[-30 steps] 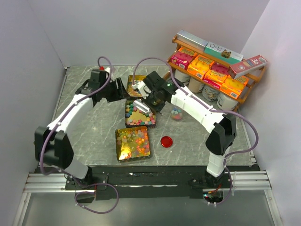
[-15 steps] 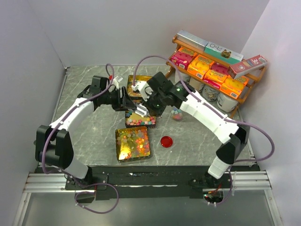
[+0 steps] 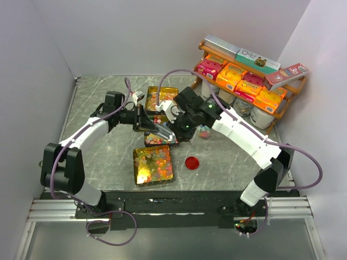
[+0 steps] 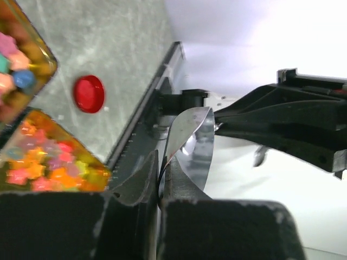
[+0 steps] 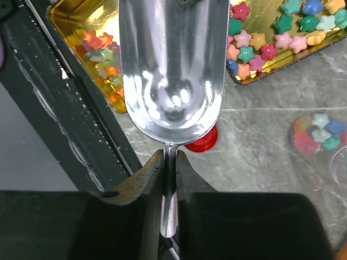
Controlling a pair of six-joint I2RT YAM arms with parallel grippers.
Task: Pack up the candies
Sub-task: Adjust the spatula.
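Note:
An empty metal scoop [image 5: 173,65] hangs above the gold trays, and my right gripper [image 5: 169,162] is shut on its thin handle. My left gripper [image 4: 161,168] is shut on the scoop's [image 4: 190,141] thin rim, reaching in from the left [image 3: 149,125]. Star-shaped candies [image 5: 276,32] in mixed colours lie in a gold tray [image 3: 161,140] just beneath the scoop [image 3: 161,130]. More candies [image 4: 49,162] fill the nearer tray [image 3: 153,164]. A small clear jar [image 5: 317,132] on the table holds a few candies.
A red round lid [image 3: 191,162] lies on the marble table right of the near tray. A third gold tray [image 3: 162,95] sits further back. A wooden shelf [image 3: 246,81] with orange and pink boxes and tubs stands at the back right.
My left gripper swung right to the scoop and shut on its rim. My right arm carried the scoop nearer and higher over the middle tray.

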